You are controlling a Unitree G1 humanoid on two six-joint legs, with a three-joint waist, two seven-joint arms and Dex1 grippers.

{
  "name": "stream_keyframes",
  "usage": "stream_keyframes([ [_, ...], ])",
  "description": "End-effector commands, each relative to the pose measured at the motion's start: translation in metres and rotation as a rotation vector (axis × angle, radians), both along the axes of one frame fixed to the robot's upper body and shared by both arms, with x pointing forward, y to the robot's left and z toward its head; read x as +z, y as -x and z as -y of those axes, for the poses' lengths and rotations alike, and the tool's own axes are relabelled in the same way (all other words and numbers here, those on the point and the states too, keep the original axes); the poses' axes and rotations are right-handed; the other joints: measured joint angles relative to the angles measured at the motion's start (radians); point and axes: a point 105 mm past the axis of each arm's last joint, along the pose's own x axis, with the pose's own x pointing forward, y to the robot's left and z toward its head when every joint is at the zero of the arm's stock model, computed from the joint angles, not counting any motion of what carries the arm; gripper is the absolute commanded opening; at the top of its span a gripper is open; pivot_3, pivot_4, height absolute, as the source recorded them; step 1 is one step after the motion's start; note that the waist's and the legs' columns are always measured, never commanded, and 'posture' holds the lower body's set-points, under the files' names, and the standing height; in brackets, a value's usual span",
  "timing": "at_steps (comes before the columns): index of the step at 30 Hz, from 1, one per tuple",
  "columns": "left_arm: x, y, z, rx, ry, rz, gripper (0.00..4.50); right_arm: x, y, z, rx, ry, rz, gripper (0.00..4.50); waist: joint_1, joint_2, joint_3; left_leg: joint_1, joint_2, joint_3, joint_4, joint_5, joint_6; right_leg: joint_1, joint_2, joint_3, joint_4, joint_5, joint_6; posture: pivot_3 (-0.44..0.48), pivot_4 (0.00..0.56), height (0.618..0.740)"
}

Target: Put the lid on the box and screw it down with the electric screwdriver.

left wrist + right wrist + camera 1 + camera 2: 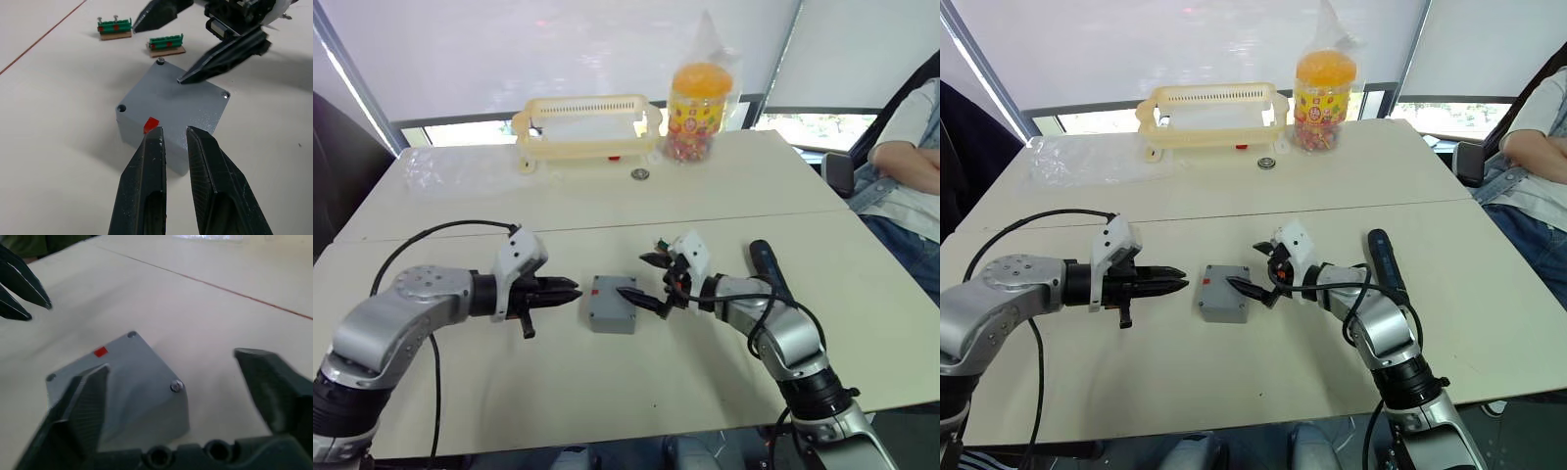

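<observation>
the small grey plastic box (613,305) sits in the middle of the pale table (724,186) with its flat grey lid (176,100) already lying on top, screws showing at some corners. the left gripper (570,291) hangs just beside the box's left edge, its black fingers nearly together and holding nothing. the right gripper (648,280) is spread wide, one fingertip (188,77) resting on or just above the lid. the long black electric screwdriver (770,270) lies untouched near the right arm. the box looks light, hard and smooth, likely to skid, so i'd pinch its flat side walls.
</observation>
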Motion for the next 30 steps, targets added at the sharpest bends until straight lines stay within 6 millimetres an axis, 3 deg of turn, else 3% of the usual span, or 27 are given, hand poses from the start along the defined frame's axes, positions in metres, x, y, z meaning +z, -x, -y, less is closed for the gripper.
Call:
stream_keyframes([
  [1,0.013,-0.004,-0.003,-0.013,0.018,0.030,0.70,0.048,0.008,0.007,0.028,-0.074,0.098,4.48,0.000,0.000,0.000,0.000,0.000,0.000,0.000,0.000,0.000,0.000,0.000,0.000,0.000,0.000,0.000,0.000,0.150,0.740],
  [5,0.019,-0.008,-0.002,-0.052,0.027,0.041,0.70,0.075,0.009,0.038,-0.029,-0.082,0.049,4.48,0.003,0.000,0.000,0.000,0.000,0.000,0.000,0.000,0.000,0.001,0.000,0.000,-0.001,0.000,0.000,0.000,0.150,0.740],
  [7,0.026,-0.007,0.002,-0.108,0.040,0.041,0.70,0.083,0.006,0.077,-0.129,0.037,-0.025,4.48,0.006,0.001,0.001,0.000,0.000,0.000,0.000,0.000,0.000,0.001,0.000,-0.001,-0.002,0.000,0.000,0.000,0.150,0.740],
  [9,0.030,-0.007,0.005,-0.141,0.049,0.044,0.70,0.088,0.010,0.100,-0.180,0.110,-0.081,4.48,0.007,0.001,0.001,-0.001,-0.001,0.001,0.000,0.000,0.000,0.002,-0.001,-0.002,-0.004,0.000,0.000,0.000,0.150,0.740],
  [12,0.031,-0.003,0.012,-0.206,0.035,0.053,1.55,0.085,0.020,0.136,-0.272,0.240,-0.256,4.50,0.001,0.000,0.001,-0.001,-0.001,0.002,0.000,-0.001,0.002,0.003,-0.001,-0.002,-0.005,0.000,0.000,0.000,0.150,0.740],
  [15,0.031,0.005,0.021,-0.283,0.028,0.044,3.03,0.078,0.027,0.170,-0.425,0.289,-0.482,4.50,-0.006,0.000,0.001,0.000,0.000,0.004,-0.001,-0.002,0.004,0.002,0.000,-0.001,-0.005,0.000,0.000,0.000,0.150,0.740],
  [18,0.026,0.016,0.028,-0.353,0.001,0.038,4.42,0.067,0.027,0.189,-0.510,0.300,-0.632,4.50,-0.005,0.000,0.001,0.001,0.001,0.006,-0.001,-0.002,0.004,0.002,0.001,0.000,-0.005,-0.002,-0.003,0.000,0.150,0.740],
  [30,0.024,0.026,0.036,-0.360,-0.038,0.097,4.42,0.023,0.030,0.216,-0.605,0.364,-0.941,4.50,0.000,0.000,0.001,0.000,0.001,0.006,0.000,-0.002,0.004,0.002,0.000,0.000,-0.006,0.000,0.000,0.000,0.150,0.740],
])
